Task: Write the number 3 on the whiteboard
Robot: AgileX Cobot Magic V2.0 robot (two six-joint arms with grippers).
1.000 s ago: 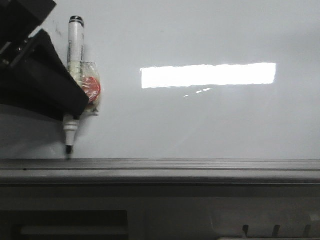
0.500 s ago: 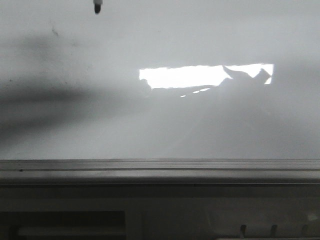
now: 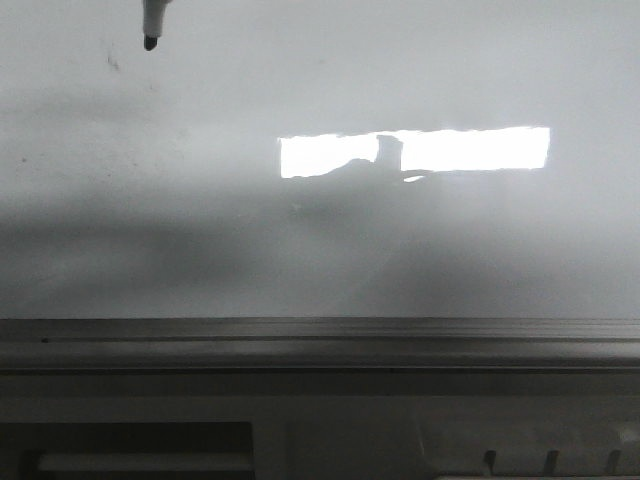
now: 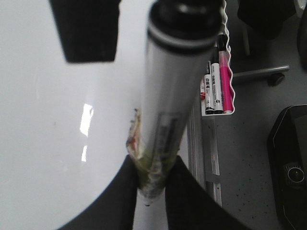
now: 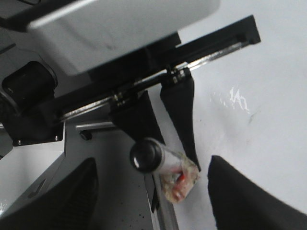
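The left jaws are being kept pinched on the marker (image 4: pixel 168 110); the right jaws are standing spread, empty. The marker tip is being held off the whiteboard (image 3: pixel 400 250) near its upper left. No stroke of the number 3 is showing; all writing remains.

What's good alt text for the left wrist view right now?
The left gripper is shut on a white marker pen wrapped in tape at the grip, held over a blank glossy whiteboard. Beside the board, a white tray holds spare markers, one of them pink.
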